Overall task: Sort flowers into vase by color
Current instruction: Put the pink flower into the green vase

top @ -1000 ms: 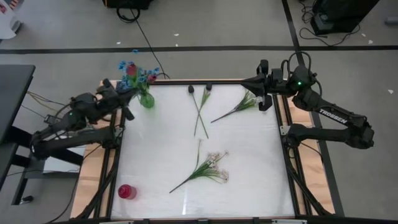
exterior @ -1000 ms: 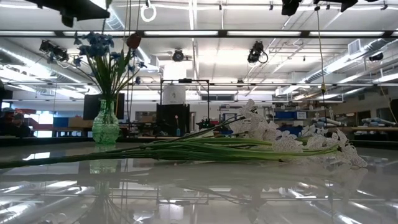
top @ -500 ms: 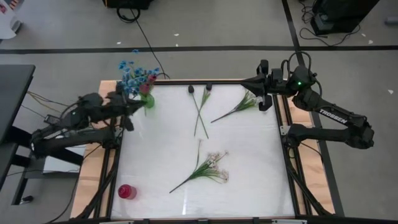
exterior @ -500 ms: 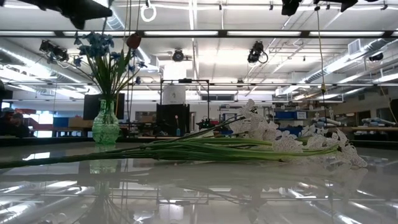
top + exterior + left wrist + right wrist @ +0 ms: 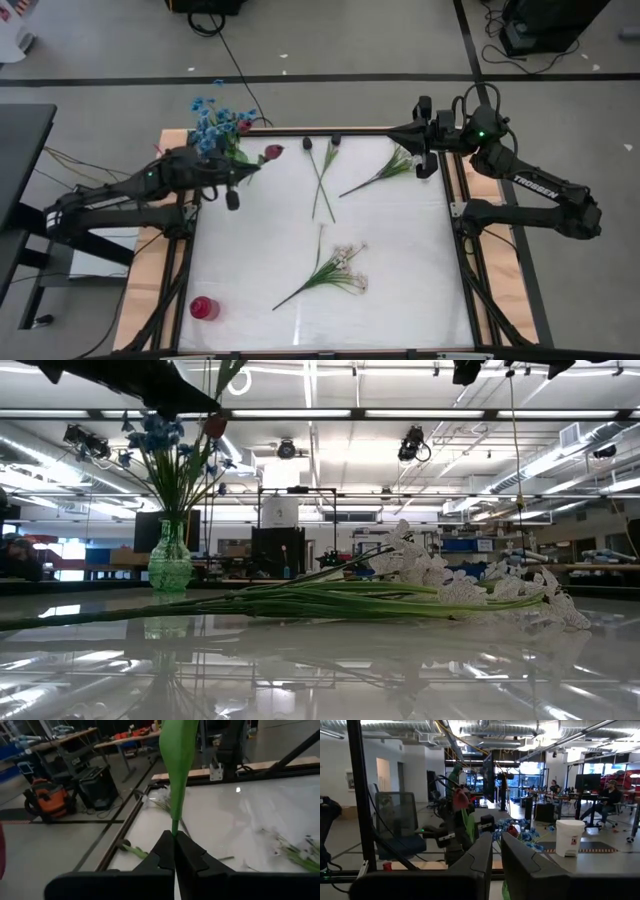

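Left gripper (image 5: 238, 174): clamped on the tulip (image 5: 272, 152) stem, over the table's far left, beside the green vase (image 5: 169, 562).
Right gripper (image 5: 495, 865): empty; waits far right.
Advice: you probably want the red vase (image 5: 203, 308); keep the stem upright.

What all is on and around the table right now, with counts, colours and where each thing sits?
Table: one, white top, wooden edges.
Green vase: one, far left corner, holding blue flowers.
Tulip: one, pink-red bud with green stem, held above the table beside the vase.
Dark buds: two, on green stems crossed at far centre.
Green sprig: one, far right, below the right gripper.
White spray: one, white blossoms on green stems, near centre.
Red cup: one, near left corner.
Left gripper: fingers shut on the tulip stem.
Right gripper: dark, at the far right edge; nothing is held between its fingers.
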`<action>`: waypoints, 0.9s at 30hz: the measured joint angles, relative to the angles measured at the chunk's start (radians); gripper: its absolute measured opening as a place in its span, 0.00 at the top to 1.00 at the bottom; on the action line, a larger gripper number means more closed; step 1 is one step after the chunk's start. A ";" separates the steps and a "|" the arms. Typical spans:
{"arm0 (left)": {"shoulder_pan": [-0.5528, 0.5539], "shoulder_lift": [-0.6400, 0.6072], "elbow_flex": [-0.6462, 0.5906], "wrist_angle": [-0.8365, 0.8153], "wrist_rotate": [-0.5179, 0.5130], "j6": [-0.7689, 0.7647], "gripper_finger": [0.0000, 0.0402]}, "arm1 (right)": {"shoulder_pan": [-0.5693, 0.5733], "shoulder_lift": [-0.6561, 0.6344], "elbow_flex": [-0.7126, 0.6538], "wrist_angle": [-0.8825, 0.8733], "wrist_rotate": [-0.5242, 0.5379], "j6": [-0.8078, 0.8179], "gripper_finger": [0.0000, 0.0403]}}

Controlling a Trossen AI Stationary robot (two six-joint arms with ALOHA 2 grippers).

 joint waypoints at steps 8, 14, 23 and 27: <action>0.009 0.110 0.000 0.055 0.009 0.024 1.00 | 0.000 0.000 0.000 0.000 0.000 0.000 0.88; 0.019 0.151 0.000 0.060 0.009 0.056 1.00 | 0.000 0.000 0.000 0.000 0.000 0.000 0.88; 0.067 0.177 -0.001 0.031 0.010 0.110 1.00 | 0.000 0.000 0.000 0.000 0.000 0.000 0.88; 0.084 0.184 -0.080 0.099 0.011 0.111 1.00 | 0.000 0.000 0.000 0.000 0.000 0.000 0.88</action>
